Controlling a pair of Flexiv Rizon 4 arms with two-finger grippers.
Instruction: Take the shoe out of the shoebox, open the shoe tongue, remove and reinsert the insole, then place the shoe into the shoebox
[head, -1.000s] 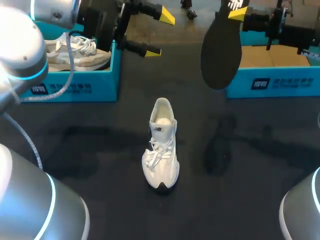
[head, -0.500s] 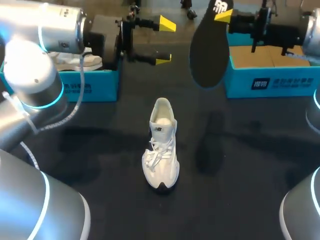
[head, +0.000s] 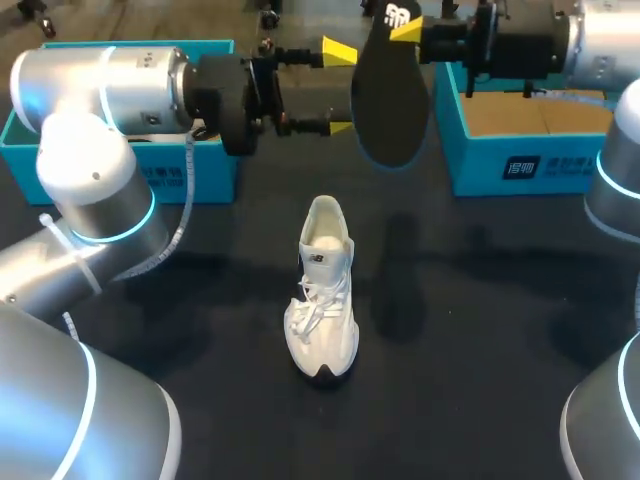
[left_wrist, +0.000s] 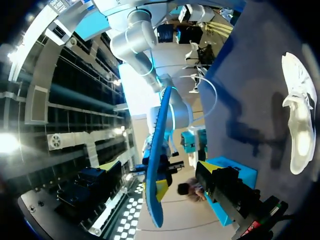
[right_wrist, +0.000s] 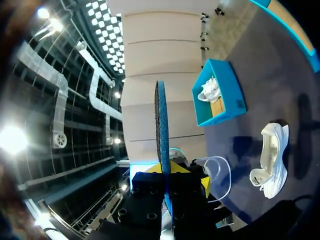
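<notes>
- Currently the insole (head: 390, 100) is out of the shoe (head: 322, 290); reinsertion not yet done, by my judgement.
- Right gripper (head: 405, 22): closed on the heel end of the insole, which hangs toe-down in the air beyond the shoe. The right wrist view shows it edge-on between both yellow tips.
- Left gripper (head: 337, 88): fingers spread wide, nothing held. Its tips stand just beside the insole's edge.
- Shoe: upright on its sole mid-tabletop (head: 480, 330), toe toward the robot, well apart from both boxes. Neither gripper touches it.
- Risk 1: the insole is pinched at one end only, so it could swing or slip out when the arm tilts it toward the shoe.
- Risk 2: the left fingertips are close enough to knock the insole if either arm shifts sideways.
- Risk 3: nothing steadies the shoe. An insole pushed against the collar may tip it over or buckle instead of sliding in.
- Left-hand shoebox (right_wrist: 227, 107): holds a second shoe (right_wrist: 209, 91), white.
- Right-hand shoebox (head: 560, 165): only a tan cardboard floor shows; part is hidden by the arm.
</notes>
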